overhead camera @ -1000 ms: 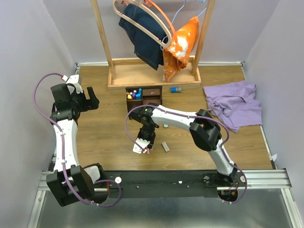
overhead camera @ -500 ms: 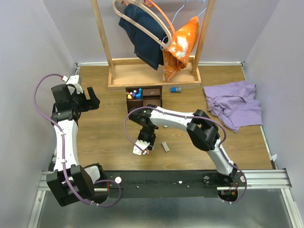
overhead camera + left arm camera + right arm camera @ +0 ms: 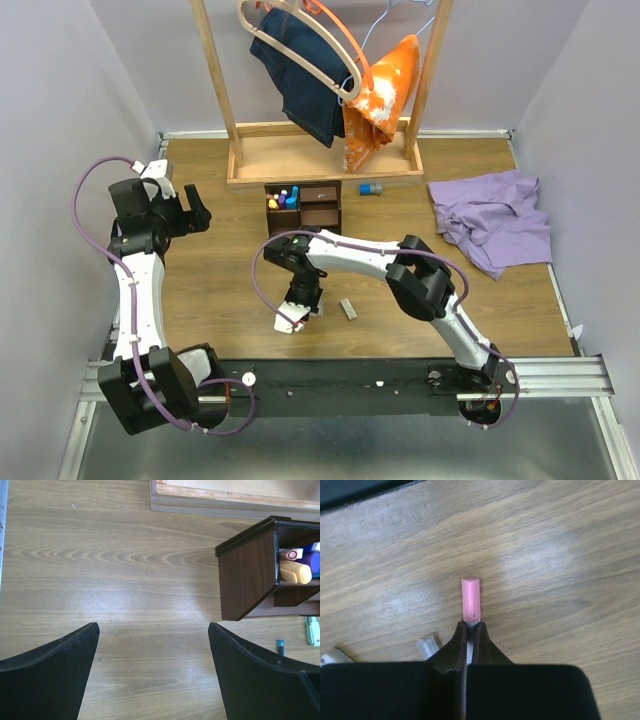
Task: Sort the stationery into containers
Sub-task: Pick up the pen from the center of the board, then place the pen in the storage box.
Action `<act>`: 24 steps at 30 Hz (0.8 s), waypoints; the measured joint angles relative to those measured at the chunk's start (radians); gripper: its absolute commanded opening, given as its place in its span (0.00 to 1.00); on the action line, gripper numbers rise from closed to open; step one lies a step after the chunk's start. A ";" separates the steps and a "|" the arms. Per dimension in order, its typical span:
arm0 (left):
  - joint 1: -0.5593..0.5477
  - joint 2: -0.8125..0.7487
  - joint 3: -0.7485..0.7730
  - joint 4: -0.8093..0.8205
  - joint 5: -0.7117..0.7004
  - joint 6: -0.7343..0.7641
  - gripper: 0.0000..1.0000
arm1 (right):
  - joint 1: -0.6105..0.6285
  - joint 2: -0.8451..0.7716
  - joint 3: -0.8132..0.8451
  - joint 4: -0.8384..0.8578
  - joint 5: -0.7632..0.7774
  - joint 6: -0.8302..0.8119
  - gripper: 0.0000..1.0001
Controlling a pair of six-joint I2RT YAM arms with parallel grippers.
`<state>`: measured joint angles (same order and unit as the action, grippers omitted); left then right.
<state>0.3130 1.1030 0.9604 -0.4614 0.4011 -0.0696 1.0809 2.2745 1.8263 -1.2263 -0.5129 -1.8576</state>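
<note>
Well, over at the left, the left gripper (image 3: 188, 213) hangs above bare table (image 3: 215, 280) with its jaws wide apart and nothing between them; its own camera shows the organizer (image 3: 247, 575) off at about 2 o'clock from it, a yellow highlighter (image 3: 295, 573) already lying in one slot.

Toward the middle, the right gripper (image 3: 470, 626) is pinched tight on a thin white pen (image 3: 470, 600), gripping the barrel just behind its pink tip, which sticks out ahead of the jaws. I cannot tell whether the pen is clear of the wood or resting on it. From above, the organizer sits at roughly 12 o'clock from this gripper, near but apart.

The step in hand looks like carrying this pen to an upright slot. To do it well, I would lift straight up first so the tip does not drag, then tilt the wrist until the pen stands vertical, line it over a slot with free room, and let go only once the tip is inside the walls.

A small grey block (image 3: 348, 308) lies at 3 o'clock from the right gripper, and a blue-capped item (image 3: 371, 188) at 3 o'clock from the organizer; both wait unsorted.
</note>
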 measured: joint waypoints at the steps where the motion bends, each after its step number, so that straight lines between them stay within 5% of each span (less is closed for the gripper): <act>1: 0.000 0.000 -0.003 0.000 0.000 0.000 0.99 | 0.000 0.000 0.002 0.002 -0.008 0.026 0.01; 7: 0.000 -0.008 0.004 -0.043 0.011 0.016 0.99 | -0.001 0.083 0.204 0.011 -0.070 0.226 0.01; 13: 0.000 -0.030 0.077 -0.081 0.051 0.031 0.99 | -0.023 0.061 0.488 0.209 -0.259 0.637 0.01; 16: 0.000 -0.056 0.092 -0.083 0.089 0.031 0.99 | -0.056 -0.063 0.395 0.455 -0.364 0.929 0.01; 21: 0.000 -0.092 0.092 -0.087 0.149 0.031 0.99 | -0.192 -0.251 0.105 1.208 -0.450 1.656 0.01; 24: 0.000 -0.109 0.092 -0.086 0.192 0.033 0.99 | -0.283 -0.251 0.064 1.519 -0.430 1.935 0.01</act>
<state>0.3134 0.9936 1.0523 -0.5476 0.5934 -0.0364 0.7982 2.0232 1.8904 0.2924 -0.9424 0.0772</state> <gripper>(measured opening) 0.988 0.023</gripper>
